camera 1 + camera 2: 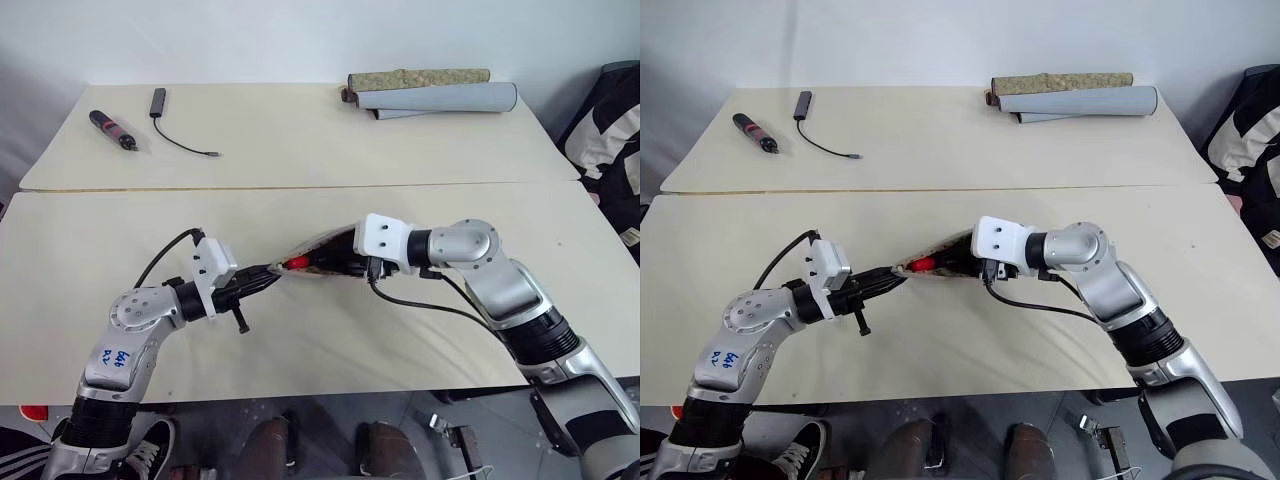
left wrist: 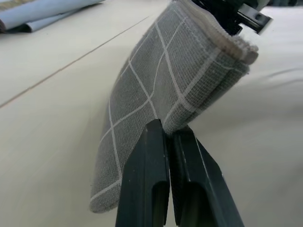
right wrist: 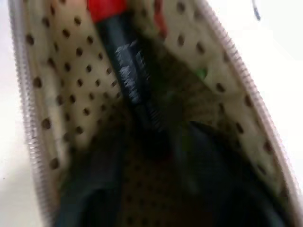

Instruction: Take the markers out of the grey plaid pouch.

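Near the surface's (image 1: 120, 330) front edge, the grey plaid pouch (image 2: 156, 90) is pinched by the closed left end effector (image 2: 169, 137), while the right end effector (image 1: 335, 262) is reached inside toward the red marker (image 3: 113, 28), its fingers partly open.

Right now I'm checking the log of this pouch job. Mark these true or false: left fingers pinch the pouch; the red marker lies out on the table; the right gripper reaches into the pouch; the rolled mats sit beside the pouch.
1. Left fingers pinch the pouch: true.
2. The red marker lies on the table: false, it is inside the pouch.
3. The right gripper reaches into the pouch: true.
4. The mats sit beside the pouch: false, they lie at the far edge.
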